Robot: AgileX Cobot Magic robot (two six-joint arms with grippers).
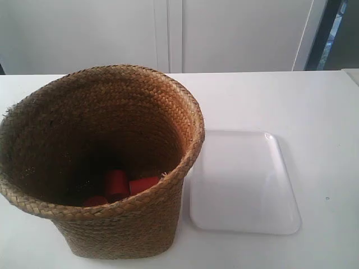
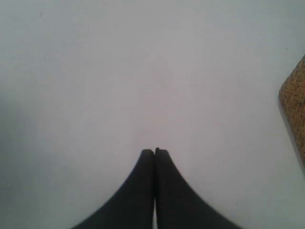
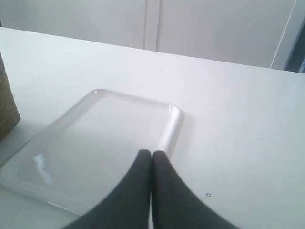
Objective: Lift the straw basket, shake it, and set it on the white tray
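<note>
**Basket on the worktop, both hands empty and clear of it**

Nearest the exterior camera stands the straw basket (image 1: 106, 129), upright on its narrow base, its wide rim open to the lens. It rests on the worktop (image 1: 297, 101), not on the tray, so the task looks to be at its very start, with lifting, shaking and setting down all ahead. In the dark bottom lie a few red pieces (image 1: 116, 184). They seem to be small blocks or cylinders, though the shadow makes their shape hard to tell. They are probably what the shake is meant to rattle.

Just beside the basket lies the white tray (image 1: 241, 182), flat and bare. The basket's rim overhangs its nearer edge in the exterior view, but whether the two touch cannot be told. Placing them side by side keeps the carry short, and since the rim is wider than the tray, the base will need centring.

The left hand (image 2: 154, 151) has its fingers pressed together and holds nothing. It hangs over bare worktop with only a sliver of basket weave at the edge of its view. The right hand (image 3: 151, 152) is likewise pressed together and empty, poised near one edge of the tray. Both will have to spread before they can take the rim.

The worktop is plain matt white and uncluttered. Behind it rise pale panelled doors (image 1: 168, 33), with a dark opening (image 1: 332, 28) at the far corner.
</note>
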